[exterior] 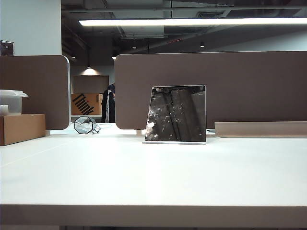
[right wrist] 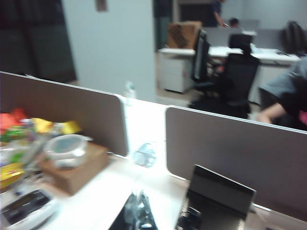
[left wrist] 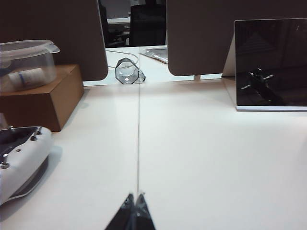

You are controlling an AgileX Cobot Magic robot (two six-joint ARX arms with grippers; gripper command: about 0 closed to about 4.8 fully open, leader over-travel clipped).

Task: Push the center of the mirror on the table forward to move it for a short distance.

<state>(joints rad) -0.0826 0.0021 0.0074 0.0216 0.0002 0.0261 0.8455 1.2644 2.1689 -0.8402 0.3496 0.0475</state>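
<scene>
Left claw (left wrist: 135, 213) hovers low over the near worktop (left wrist: 201, 158), tips together; right claw (right wrist: 138, 215) rides high, also closed. Mirror (exterior: 176, 114) stands untouched at centre-back. Approach step; next move needs central contact.

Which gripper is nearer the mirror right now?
Left, it seems. The right gripper hangs raised, with the mirror well away and lower down, though the view is blurred. The left gripper sits low over the table, the mirror closer ahead of it.
</scene>
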